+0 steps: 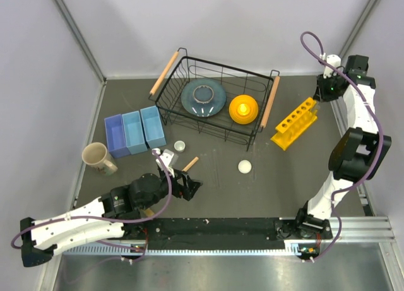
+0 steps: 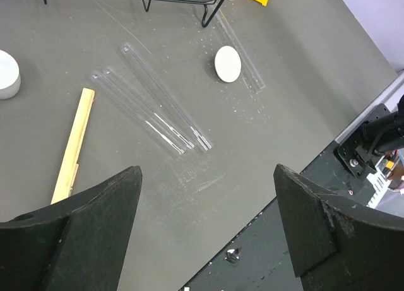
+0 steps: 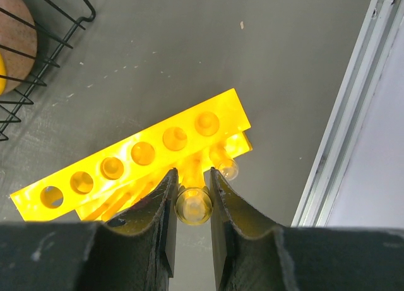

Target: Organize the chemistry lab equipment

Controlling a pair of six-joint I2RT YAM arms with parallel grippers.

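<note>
The yellow rack (image 1: 295, 124) (image 3: 145, 153) stands at the right of the table. My right gripper (image 1: 317, 95) (image 3: 191, 174) is over its far end, shut on a clear tube (image 3: 194, 204) seen end-on; another tube (image 3: 228, 169) stands in the rack beside it. My left gripper (image 1: 189, 187) (image 2: 208, 171) hangs open and holds nothing, near the table's front. Ahead of it lie three clear tubes (image 2: 158, 108), a fourth tube (image 2: 240, 51), a wooden stick (image 1: 190, 164) (image 2: 74, 142) and two white round pieces (image 1: 244, 166) (image 2: 228, 64), (image 1: 180, 146) (image 2: 6, 73).
A black wire basket (image 1: 189, 124) at the back holds a grey-blue plate (image 1: 203, 96) and an orange bowl (image 1: 243, 108). Three blue bins (image 1: 134, 132) and a beige mug (image 1: 98, 157) stand at the left. A metal rail (image 3: 353, 101) runs along the table's right edge.
</note>
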